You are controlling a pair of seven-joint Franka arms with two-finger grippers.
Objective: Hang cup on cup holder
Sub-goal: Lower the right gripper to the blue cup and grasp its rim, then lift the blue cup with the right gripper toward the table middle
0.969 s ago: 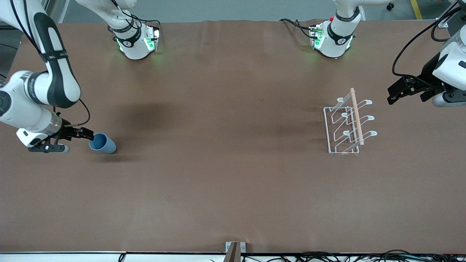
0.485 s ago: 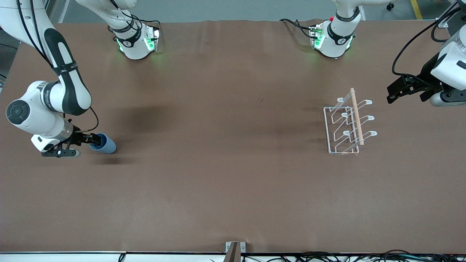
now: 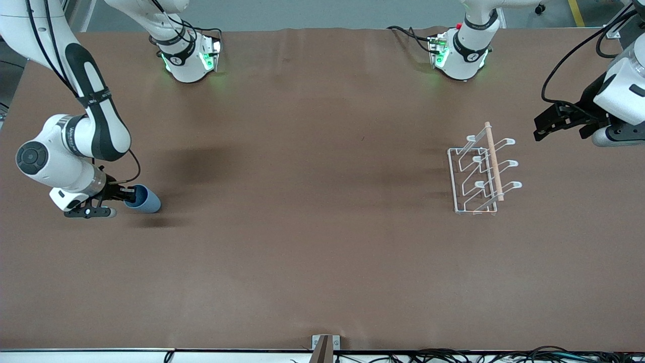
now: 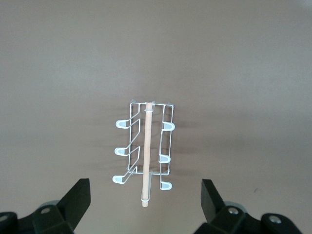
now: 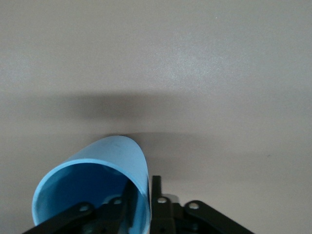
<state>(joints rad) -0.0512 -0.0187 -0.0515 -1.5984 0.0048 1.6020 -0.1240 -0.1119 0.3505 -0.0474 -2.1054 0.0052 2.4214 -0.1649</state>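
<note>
The cup (image 3: 143,198), 1 matte light-blue tumbler, stands upright on the brown bench (image 3: 302,242) at the right arm's end, its rim wall pinched between the right tool's (image 3: 127,193) fingers. The left tool (image 3: 543,126) hangs wide apart beside 1 white wire cup holder (image 3: 478,171) with 6 looped prongs and 1 wooden rod.

Even, bright overhead light on the brown worktop (image 3: 312,242), no glare to speak of. Soft, smeared shadows spread across its middle, and a darker patch sits beside the cup (image 3: 143,199). Green lamps glow at both arm bases. The left wrist view is crisp on the cup holder (image 4: 145,151). In the right wrist view, a broad blurred shadow band crosses above the cup.
</note>
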